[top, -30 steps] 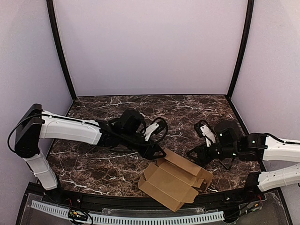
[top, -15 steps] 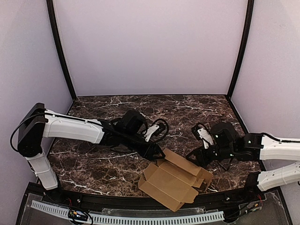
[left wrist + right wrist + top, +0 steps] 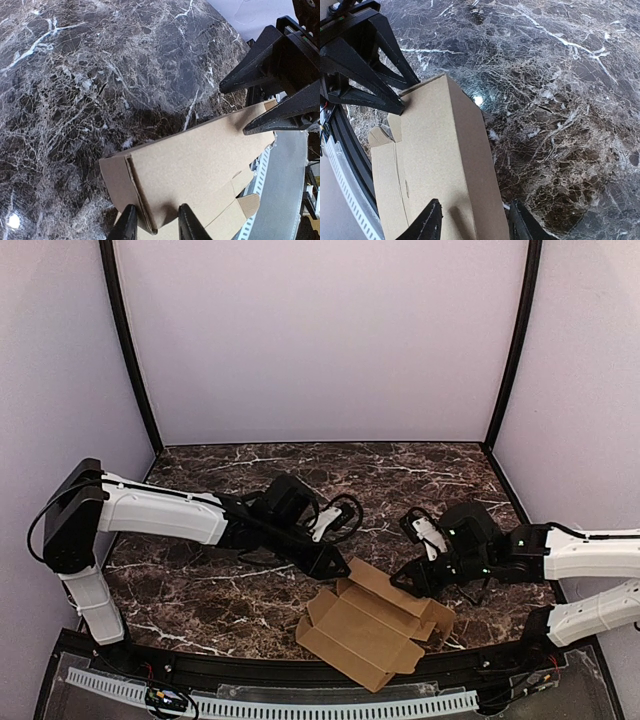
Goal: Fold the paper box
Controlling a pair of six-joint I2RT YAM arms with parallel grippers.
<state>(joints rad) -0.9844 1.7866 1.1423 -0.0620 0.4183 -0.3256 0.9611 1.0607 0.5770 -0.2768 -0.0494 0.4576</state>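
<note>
At the front edge of the table (image 3: 200,592), paper box (image 3: 365,632) half formed, flaps splayed. Left claw (image 3: 156,225) narrowly parted astride its left end, right claw (image 3: 472,222) half open astride the right; no firm pinch visible. Probably raising the back wall; next, pinch both ends evenly and fold inward.

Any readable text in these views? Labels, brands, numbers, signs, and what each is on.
None can be read in any view.
The paper box: plain brown cardboard, no print on the faces shown.
The left arm and the right arm: no legible label or brand mark; any marking is too small to make out.
The table top: marble veining only.
</note>
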